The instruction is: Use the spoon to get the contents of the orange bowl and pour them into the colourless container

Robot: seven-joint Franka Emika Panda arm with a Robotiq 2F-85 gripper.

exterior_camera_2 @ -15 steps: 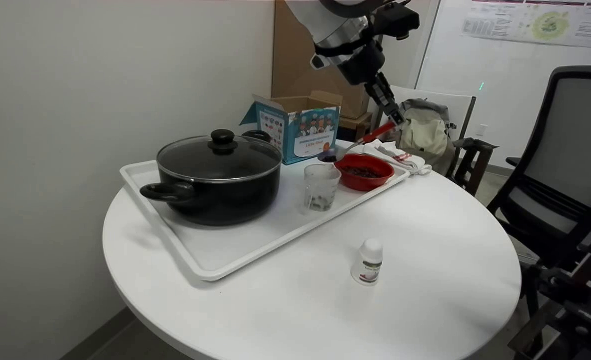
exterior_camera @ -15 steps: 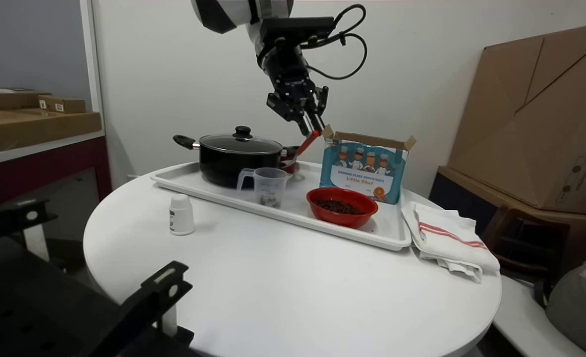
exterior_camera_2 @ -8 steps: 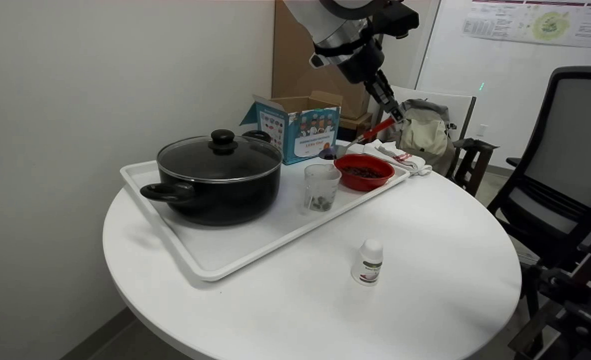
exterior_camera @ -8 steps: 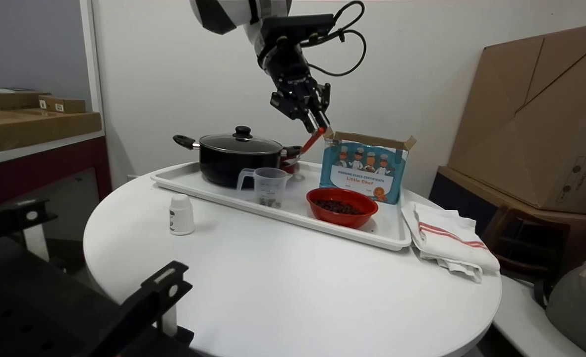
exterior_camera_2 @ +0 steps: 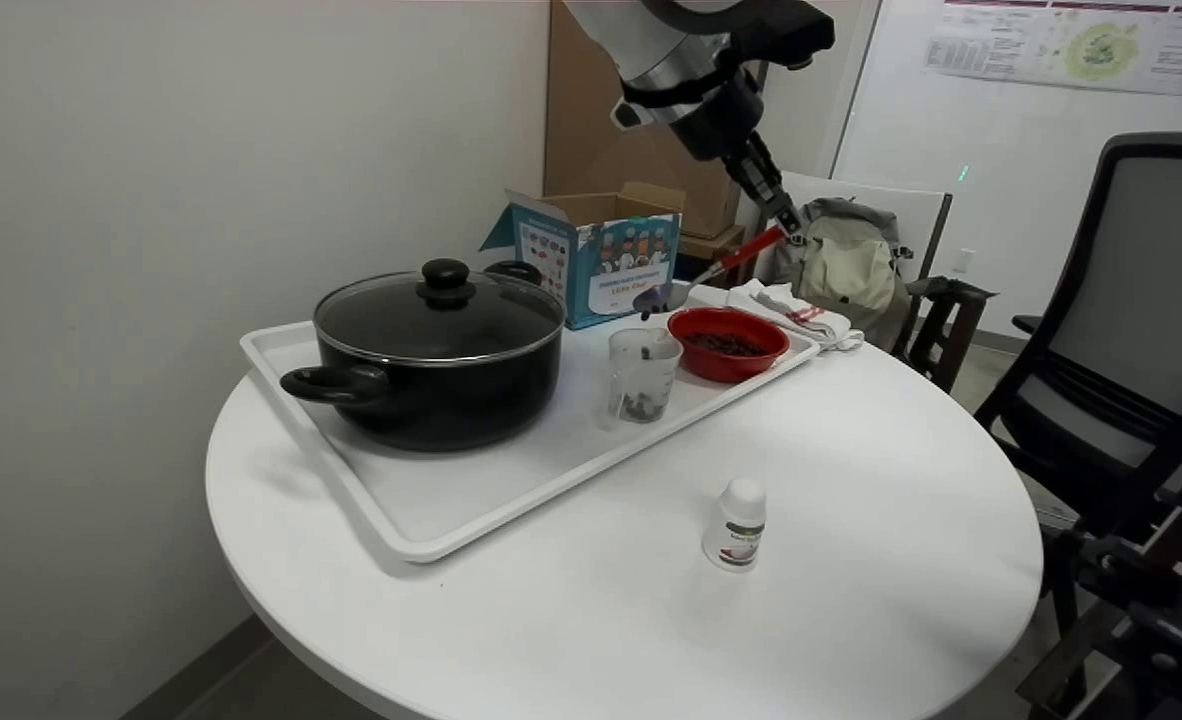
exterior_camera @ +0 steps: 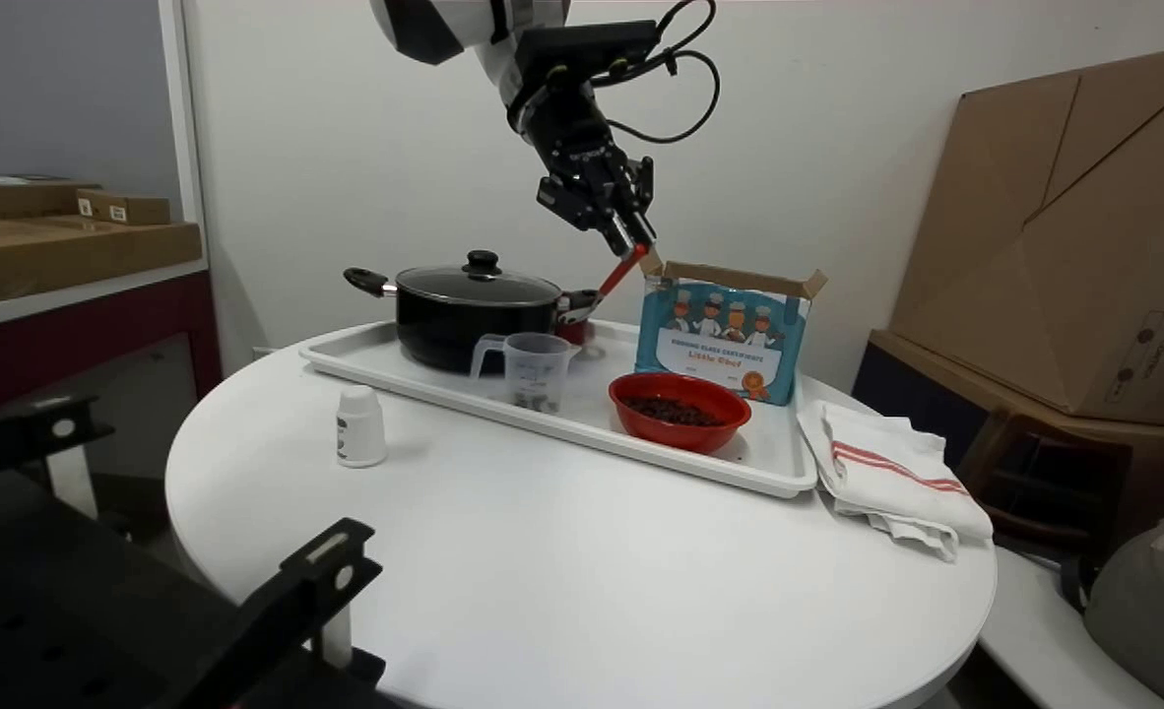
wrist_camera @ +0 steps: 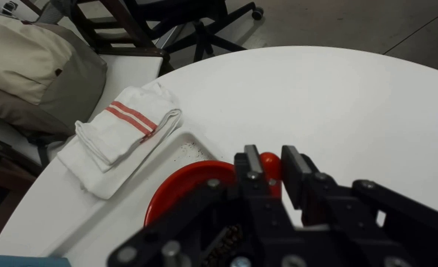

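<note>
Your claw (exterior_camera_2: 791,233) grips the spoon (exterior_camera_2: 733,259), pointing 8 o'clock in an exterior view. From its head, the cup (exterior_camera_2: 643,380) lies at 6.

Arm (exterior_camera_2: 676,68) slanted dn., jaws clamped, appar. parallel

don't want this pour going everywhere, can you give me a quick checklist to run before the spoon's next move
1. Spoon gripped: ok, jaws closed on its red handle.
2. Clear cup upright on the tray: ok.
3. Spoon lined up above the cup: looks ok in an exterior view, though exact centring is hard to judge.
4. Pour finished: not ok, dark bits show just below the spoon's tip; how much it holds, cannot tell.
5. Orange bowl has more to scoop: ok, dark pieces lie inside.
6. Tray free of stray bits: not ok, specks lie in a corner near the bowl.
</note>
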